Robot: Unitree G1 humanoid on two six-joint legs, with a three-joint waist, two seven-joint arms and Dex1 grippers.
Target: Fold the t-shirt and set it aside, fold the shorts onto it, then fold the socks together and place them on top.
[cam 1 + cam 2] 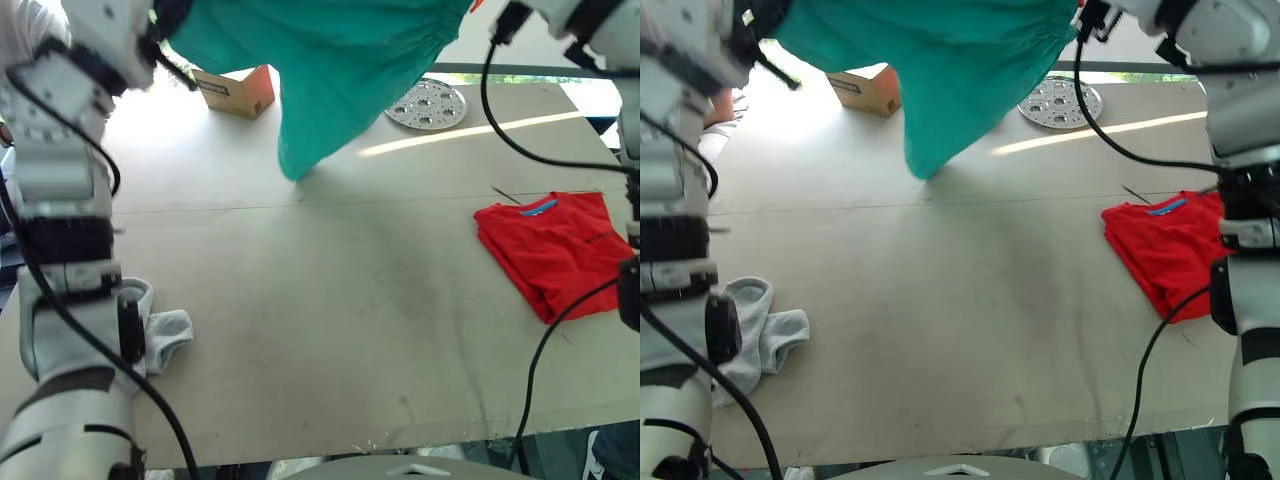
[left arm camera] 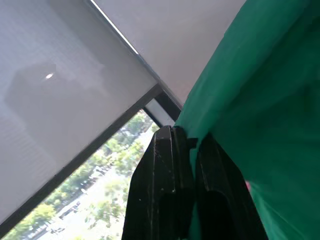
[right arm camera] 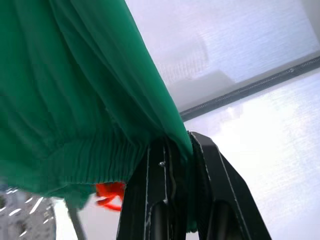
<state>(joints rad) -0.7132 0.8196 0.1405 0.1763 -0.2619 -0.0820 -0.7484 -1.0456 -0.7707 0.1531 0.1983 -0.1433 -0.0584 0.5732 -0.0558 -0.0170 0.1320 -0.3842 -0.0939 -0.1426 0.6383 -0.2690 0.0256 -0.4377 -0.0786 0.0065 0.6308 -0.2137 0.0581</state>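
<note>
The teal-green shorts [image 1: 330, 70] hang in the air above the far part of the table, stretched between both raised arms. In the left wrist view my left gripper [image 2: 190, 145] is shut on one edge of the shorts [image 2: 260, 100]. My right gripper [image 3: 177, 145] is shut on the gathered waistband [image 3: 75, 125], where the orange drawstring [image 3: 109, 194] dangles. The red t-shirt [image 1: 555, 250] lies folded at the table's right side. The grey socks [image 1: 765, 330] lie loose near the front left, partly behind my left arm.
A cardboard box [image 1: 238, 90] and a round perforated metal plate [image 1: 427, 104] sit at the far side of the table [image 1: 330, 300]. Black cables hang along both arms.
</note>
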